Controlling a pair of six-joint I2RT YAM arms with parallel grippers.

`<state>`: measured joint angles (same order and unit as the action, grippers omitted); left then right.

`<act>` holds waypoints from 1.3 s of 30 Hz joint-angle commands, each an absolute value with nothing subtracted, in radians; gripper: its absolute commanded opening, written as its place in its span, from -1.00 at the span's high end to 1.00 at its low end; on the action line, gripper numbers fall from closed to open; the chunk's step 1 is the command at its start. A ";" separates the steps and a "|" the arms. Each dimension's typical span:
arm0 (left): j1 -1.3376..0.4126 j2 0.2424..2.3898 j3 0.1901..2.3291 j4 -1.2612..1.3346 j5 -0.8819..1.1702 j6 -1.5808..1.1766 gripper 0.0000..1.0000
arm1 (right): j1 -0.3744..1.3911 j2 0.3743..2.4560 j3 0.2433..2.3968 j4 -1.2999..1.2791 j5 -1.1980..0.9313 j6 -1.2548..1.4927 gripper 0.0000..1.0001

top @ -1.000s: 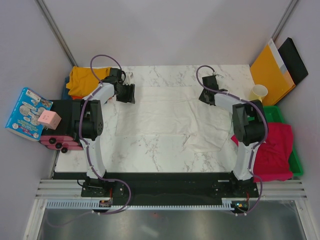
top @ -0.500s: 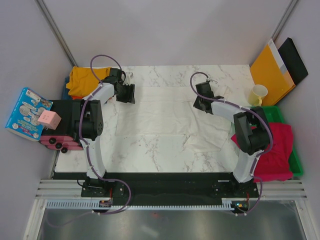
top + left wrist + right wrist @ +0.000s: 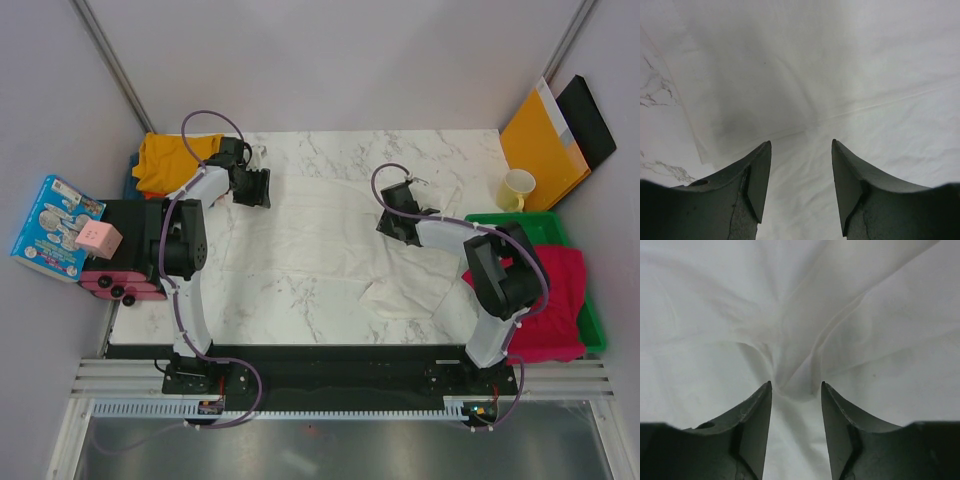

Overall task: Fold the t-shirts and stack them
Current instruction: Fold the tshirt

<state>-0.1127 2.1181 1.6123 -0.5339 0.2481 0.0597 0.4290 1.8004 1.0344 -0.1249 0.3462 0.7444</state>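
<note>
A white t-shirt (image 3: 310, 240) lies spread over the marble table, its right side bunched inward. My left gripper (image 3: 250, 188) hovers open over its back left part; the left wrist view shows flat white cloth (image 3: 850, 70) between and beyond the open gripper (image 3: 801, 142). My right gripper (image 3: 392, 224) is over the shirt's right-centre. In the right wrist view this gripper (image 3: 796, 383) is open, with a puckered ridge of white cloth (image 3: 805, 340) just ahead of the tips. A mustard yellow t-shirt (image 3: 165, 160) lies at the back left. A crimson-pink t-shirt (image 3: 545, 300) fills the green tray (image 3: 595, 330).
An orange-yellow envelope (image 3: 540, 140) and a black board (image 3: 590, 120) lean at the back right, with a pale cup (image 3: 517, 185) in front of them. At the left edge are a picture box (image 3: 55, 225) and a pink cube (image 3: 97, 237) on a black-and-pink stand.
My right gripper has moved left and nearer, pulling the shirt's right side inward into folds, and its jaws have come apart. The left arm has not moved.
</note>
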 commanded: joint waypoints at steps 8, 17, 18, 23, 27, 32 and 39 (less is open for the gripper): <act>-0.120 2.146 1.637 -0.512 0.295 0.057 -0.17 | 0.325 1.838 1.310 -0.192 0.430 0.641 -0.22; -0.123 2.193 1.687 -0.523 0.318 0.034 -0.17 | 0.212 2.068 1.516 -0.316 0.403 0.542 0.48; -0.123 2.200 1.696 -0.534 0.318 0.031 -0.17 | 0.209 2.089 1.523 -0.318 0.399 0.540 0.51; -0.123 2.233 1.744 -0.549 0.318 0.028 -0.17 | 0.199 2.157 1.586 -0.365 0.380 0.546 0.56; -0.123 2.246 1.761 -0.555 0.313 0.029 -0.17 | 0.186 2.220 1.658 -0.400 0.370 0.552 0.55; -0.123 2.247 1.767 -0.563 0.304 0.032 -0.17 | 0.153 2.340 1.808 -0.477 0.351 0.554 0.52; -0.121 2.244 1.752 -0.568 0.288 0.044 -0.17 | 0.126 2.512 2.124 -0.591 0.341 0.546 0.39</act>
